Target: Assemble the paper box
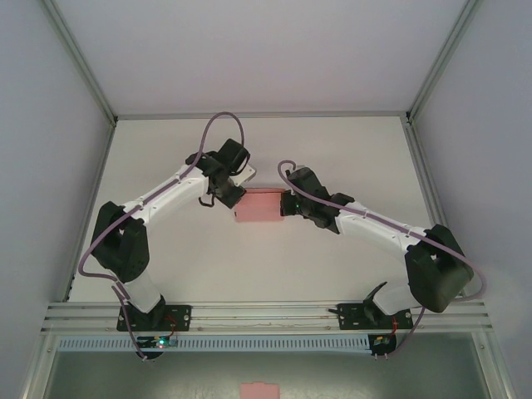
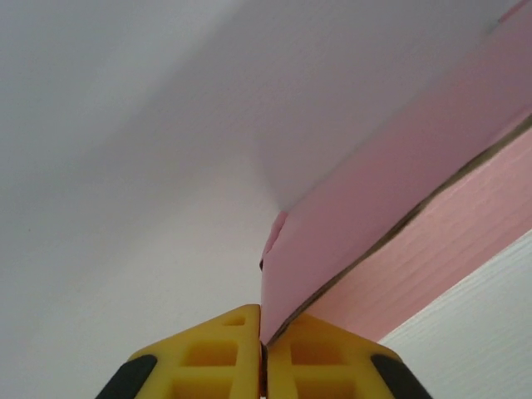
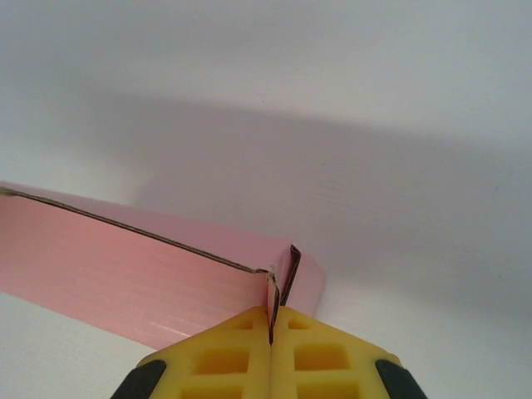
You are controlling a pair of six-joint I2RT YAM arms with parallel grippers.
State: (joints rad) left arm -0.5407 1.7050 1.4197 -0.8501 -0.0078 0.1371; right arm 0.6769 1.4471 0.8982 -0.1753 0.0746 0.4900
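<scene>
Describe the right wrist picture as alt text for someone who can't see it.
The yellow right gripper is pinched shut on a corner wall of the low pink paper box, with a white table beneath.

— What sort of place is this?
— A robotics lab cell: a bare white table [image 1: 249, 270], plain white walls [image 1: 266, 50] closing it in, and aluminium frame posts [image 1: 80, 62] at its far corners.
— Anything else?
— A left arm [image 1: 158, 204] and a right arm [image 1: 382, 224], bolted to a metal rail [image 1: 266, 314] along the near edge.
</scene>
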